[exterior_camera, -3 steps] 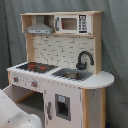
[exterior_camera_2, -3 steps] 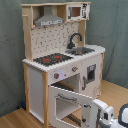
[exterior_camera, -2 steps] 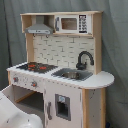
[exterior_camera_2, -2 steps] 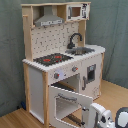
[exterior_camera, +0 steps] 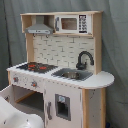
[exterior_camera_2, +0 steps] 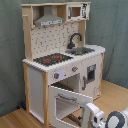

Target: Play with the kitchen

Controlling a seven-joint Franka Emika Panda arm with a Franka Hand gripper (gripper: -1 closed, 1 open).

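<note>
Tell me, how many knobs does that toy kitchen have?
2, both on the white front panel under the stove: one knob toward the second exterior view's left, one knob right.

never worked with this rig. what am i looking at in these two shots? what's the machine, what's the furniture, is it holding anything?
Both pictures show one moment from two fixed cameras off the arm. The furniture is a toy play kitchen, white and light wood. On its counter are a red-ringed stove, a sink and a black faucet. Above them are a grey hood and a toy microwave.

The machine is a Franka Panda robot arm. In the first exterior view only a white part of it shows at the bottom left. The second exterior view looks from the stove side: the oven door hangs open, and the arm's white end sits just in front of it. I cannot see its fingers clearly, so whether it holds anything is unclear.
</note>
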